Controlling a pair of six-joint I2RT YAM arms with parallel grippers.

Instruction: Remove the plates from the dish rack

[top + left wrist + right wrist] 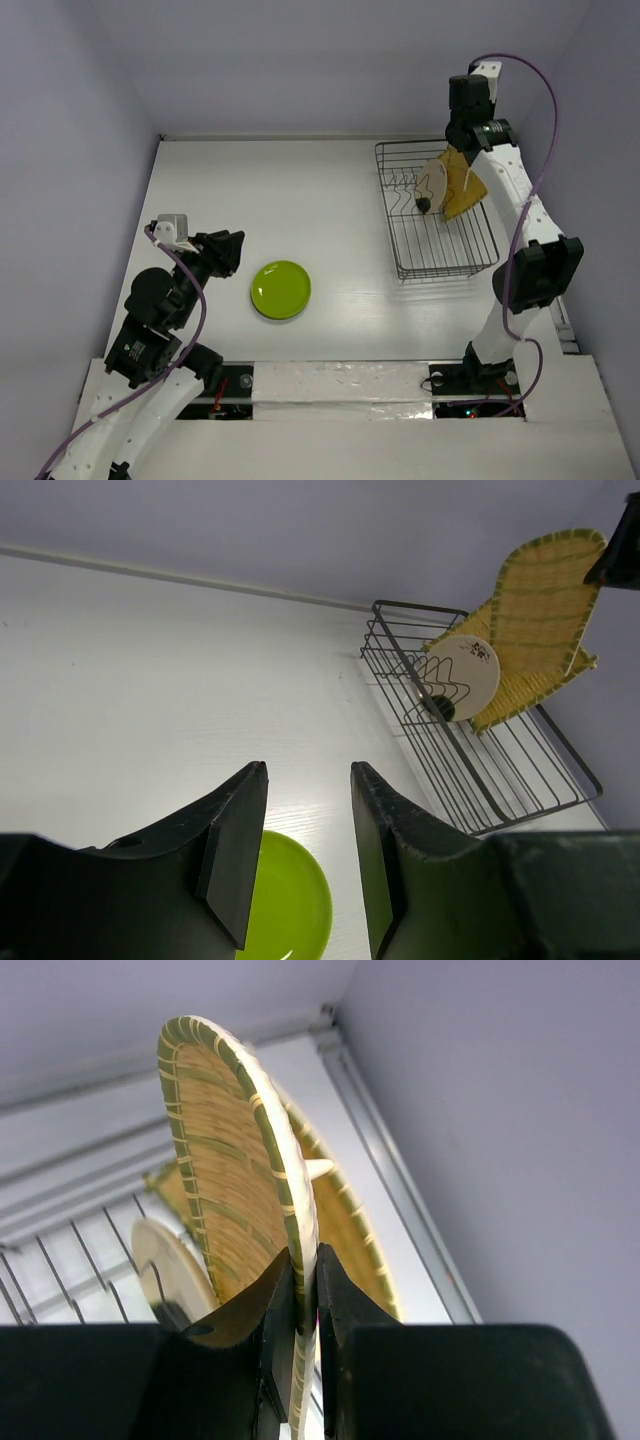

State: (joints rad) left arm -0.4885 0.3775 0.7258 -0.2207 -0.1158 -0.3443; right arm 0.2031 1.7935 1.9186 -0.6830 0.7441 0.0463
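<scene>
rack: three pieces remaining inside | square tray: leaning at far end | oval tray: upright, rim clamped by right gripper | cream plate: slotted | green plate: out, flat on table | left gripper: parted, empty

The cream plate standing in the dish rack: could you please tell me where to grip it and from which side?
I would take the cream plate by its top rim, from above, a finger on each face. It stands on edge between the prongs of the dish rack, so only the upper rim is free, and woven trays stand close behind it.
</scene>
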